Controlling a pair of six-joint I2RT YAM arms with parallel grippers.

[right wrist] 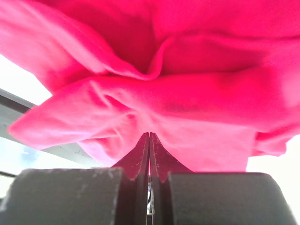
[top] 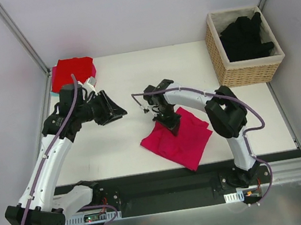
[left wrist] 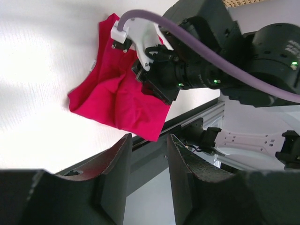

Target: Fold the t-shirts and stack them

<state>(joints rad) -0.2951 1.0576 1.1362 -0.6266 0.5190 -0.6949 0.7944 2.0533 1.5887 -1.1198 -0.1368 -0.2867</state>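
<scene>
Looking down on a white table [top: 116,147], we see a magenta-pink t-shirt [top: 182,142] lying rumpled and partly folded near the front edge, about midway between the bases of the two arms. The right pincer [top: 169,122] points down onto the far part of this shirt with its jaws fully closed. Its own camera shows the two fingertips pressed together against a bulge of pink cloth, and we cannot tell whether any cloth is nipped between them. From above, the wrist of the right arm [top: 194,96] covers part of the shirt's far edge. The left pincer [top: 116,110] hangs over bare table to the left of the pink shirt, apart from it, with its jaws partway open and nothing between them. A folded red t-shirt [top: 72,72] lies at the far left corner, and the left arm [top: 43,166] crosses in front of its near edge. At the far right corner stands a wicker basket [top: 248,72] with black t-shirts [top: 245,37] heaped inside it, well apart from both pincers
</scene>
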